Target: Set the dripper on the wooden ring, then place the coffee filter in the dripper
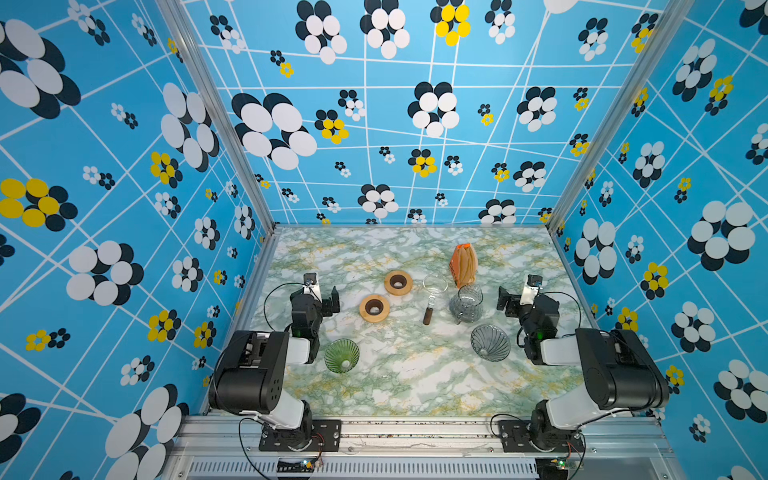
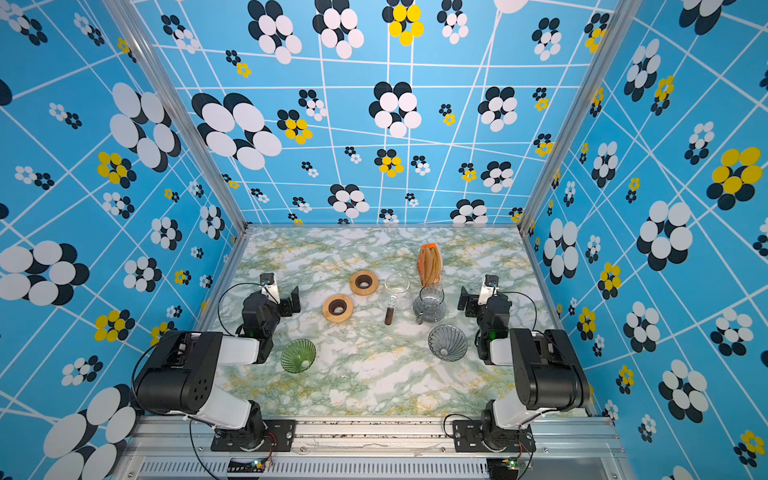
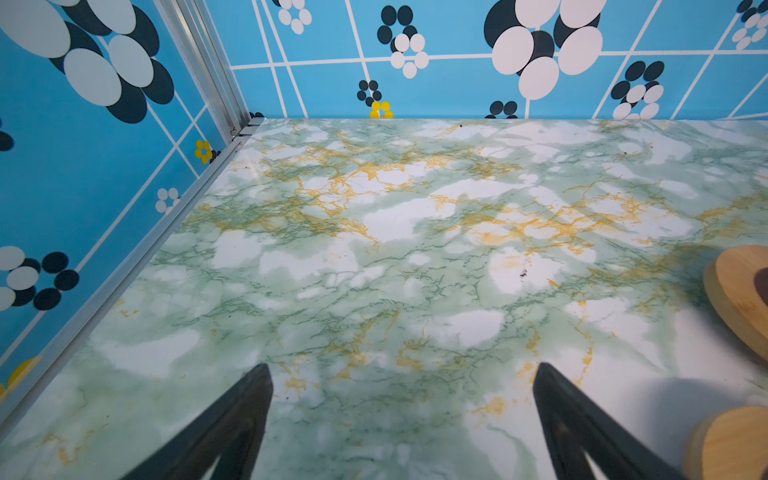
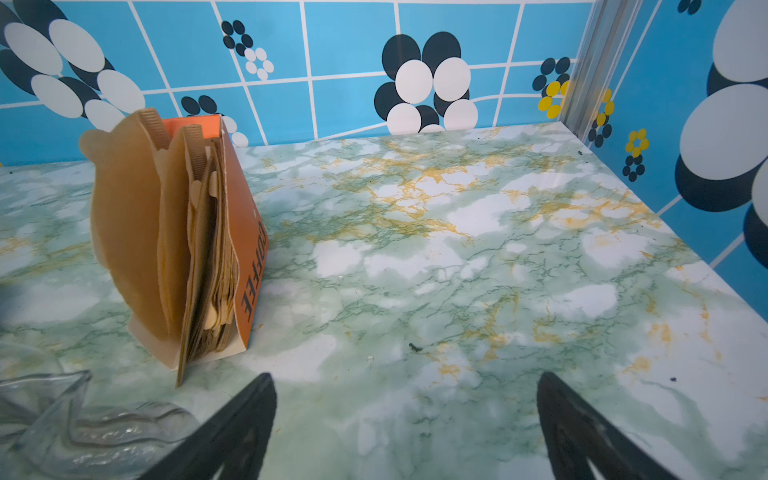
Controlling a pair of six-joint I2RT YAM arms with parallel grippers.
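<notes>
Plainly, the right end effector [image 4: 405, 380] hangs over bare table [image 4: 457, 249], jaws spread wide with nothing between them. The left end effector [image 3: 401, 370] is equally wide and empty. In a top view the coffee filters [image 1: 463, 264] stand upright in their orange box [image 4: 245, 216] at about 10 o'clock from the right end effector. A glass carafe [image 1: 466, 303] sits just at the box's 6 o'clock. The grey dripper [image 1: 490, 343] lies at the right end effector's 7 o'clock, and the green dripper [image 1: 341, 355] at the left one's 6 o'clock. Both are empty. The papers are packed tight, so a pinch could drag out several or tip the box, and a low reach could clip the carafe. The box reads "COFFEE".
</notes>
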